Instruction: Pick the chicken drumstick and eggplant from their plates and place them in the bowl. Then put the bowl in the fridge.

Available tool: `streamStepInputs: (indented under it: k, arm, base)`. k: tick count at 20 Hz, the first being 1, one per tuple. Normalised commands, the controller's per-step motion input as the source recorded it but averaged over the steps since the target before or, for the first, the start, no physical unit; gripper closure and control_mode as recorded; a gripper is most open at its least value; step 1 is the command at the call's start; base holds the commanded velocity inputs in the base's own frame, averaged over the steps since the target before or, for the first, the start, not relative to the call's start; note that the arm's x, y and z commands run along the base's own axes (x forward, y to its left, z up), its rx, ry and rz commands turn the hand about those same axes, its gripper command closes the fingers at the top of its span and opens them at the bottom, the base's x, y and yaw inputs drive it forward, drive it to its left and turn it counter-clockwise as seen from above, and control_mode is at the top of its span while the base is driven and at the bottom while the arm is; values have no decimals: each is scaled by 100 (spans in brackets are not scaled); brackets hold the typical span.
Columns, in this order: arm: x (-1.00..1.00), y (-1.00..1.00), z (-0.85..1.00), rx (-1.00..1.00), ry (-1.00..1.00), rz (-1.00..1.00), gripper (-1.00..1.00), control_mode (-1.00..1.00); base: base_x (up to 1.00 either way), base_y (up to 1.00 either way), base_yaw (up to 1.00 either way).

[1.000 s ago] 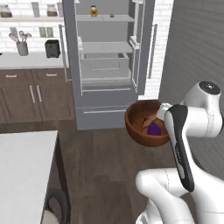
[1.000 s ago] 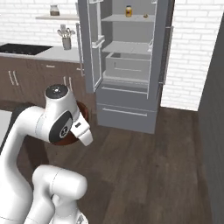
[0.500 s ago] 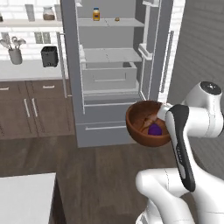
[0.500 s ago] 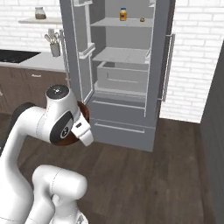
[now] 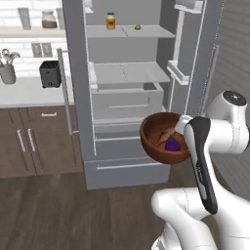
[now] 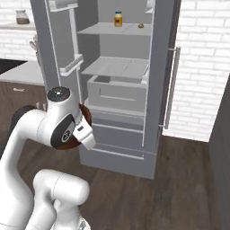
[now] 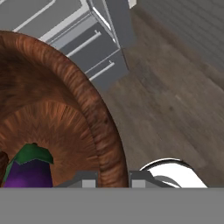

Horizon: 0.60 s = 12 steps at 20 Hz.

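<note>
From the left base view, the fridge [image 5: 129, 97] stands open, and the wooden bowl [image 5: 163, 138] hangs in front of its lower drawers, carried at the end of the white arm. Inside the bowl lies the purple eggplant [image 5: 172, 144], with a brown shape beside it that may be the drumstick, too small to tell. A small jar [image 5: 111, 20] sits on the fridge's top shelf, its label unreadable.

From the right base view, the arm's wrist hides nearly all of the bowl [image 6: 85, 119]; a brown sliver shows, level with the fridge's [image 6: 121, 81] lower drawers.

In the hand view, the gripper [image 7: 113, 178] is clenched on the bowl's [image 7: 94, 113] rim, one fingertip inside, one outside. The eggplant [image 7: 27, 173] lies in the bowl just beside the inner fingertip, cut off at the bottom. The fridge's [image 7: 94, 41] drawers lie beyond the rim.
</note>
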Motion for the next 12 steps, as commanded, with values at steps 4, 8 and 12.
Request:
streamStepInputs:
  k: [4, 8, 12]
  arm:
    - [0, 0, 0, 0, 0, 0, 100, 100]
    - [0, 0, 0, 0, 0, 0, 100, 100]
    - [0, 0, 0, 0, 0, 0, 100, 100]
  base:
    - [84, 20, -7]
    - [98, 6, -1]
    - [90, 21, -1]
